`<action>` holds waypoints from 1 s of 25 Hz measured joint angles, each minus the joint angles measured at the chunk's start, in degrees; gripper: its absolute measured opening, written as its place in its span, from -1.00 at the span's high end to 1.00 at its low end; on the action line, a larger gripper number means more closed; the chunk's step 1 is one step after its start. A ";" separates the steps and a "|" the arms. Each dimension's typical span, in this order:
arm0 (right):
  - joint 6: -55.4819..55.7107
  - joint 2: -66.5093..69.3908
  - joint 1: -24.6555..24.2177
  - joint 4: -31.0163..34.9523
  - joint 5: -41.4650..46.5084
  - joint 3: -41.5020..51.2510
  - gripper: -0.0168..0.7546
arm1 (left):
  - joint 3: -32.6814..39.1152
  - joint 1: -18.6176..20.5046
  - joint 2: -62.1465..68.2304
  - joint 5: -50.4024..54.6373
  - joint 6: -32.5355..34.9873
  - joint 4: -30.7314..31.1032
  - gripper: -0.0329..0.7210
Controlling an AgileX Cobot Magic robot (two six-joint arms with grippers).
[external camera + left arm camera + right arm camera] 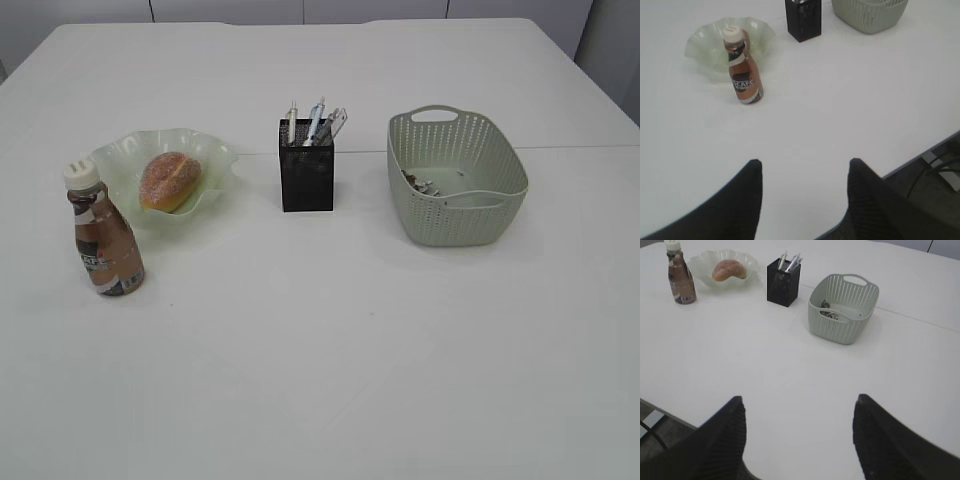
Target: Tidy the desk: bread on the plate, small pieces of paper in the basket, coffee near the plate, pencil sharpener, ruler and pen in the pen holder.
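Worktop (330, 380): a plain white surface, bare across the lower half of the exterior frame.
Bread (170, 181): lay in the plate (215, 155) at centre left of the exterior view.
Coffee (104, 235): stood upright just beside the plate's lower-left rim, at left of frame.
Holder (306, 178): sat at centre, with pens (316, 122) sticking out of the top; the ruler and sharpener could not be picked out among them.
Basket (455, 180): sat at centre right, with paper scraps (418, 184) lying inside against its left wall.
Left tool (805, 172): its two dark fingers stood spread at the bottom of the left wrist frame, nothing between them, well short of the coffee.
Right tool (799, 412): also spread and empty, at the bottom of the right wrist frame, well short of the basket.
Progress: judged from the layout, every listed item appeared to be placed.
Risk: the coffee was tall and narrow, so a left arm sweeping past could tip it into the plate.
Risk: a careless reach near the centre might knock the light holder over and spill its pens.
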 joint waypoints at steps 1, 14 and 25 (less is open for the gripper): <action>-0.43 0.00 0.00 0.00 0.00 0.73 -0.39 | 1.41 0.00 -0.10 -0.42 0.24 0.13 -0.14; -1.08 0.00 0.00 1.75 -5.88 13.93 -0.39 | 10.85 0.00 -0.10 -6.84 3.05 0.22 -0.14; 1.26 0.00 0.00 0.41 -6.62 16.21 -0.39 | 10.96 0.00 -0.10 -7.19 2.59 1.00 -0.13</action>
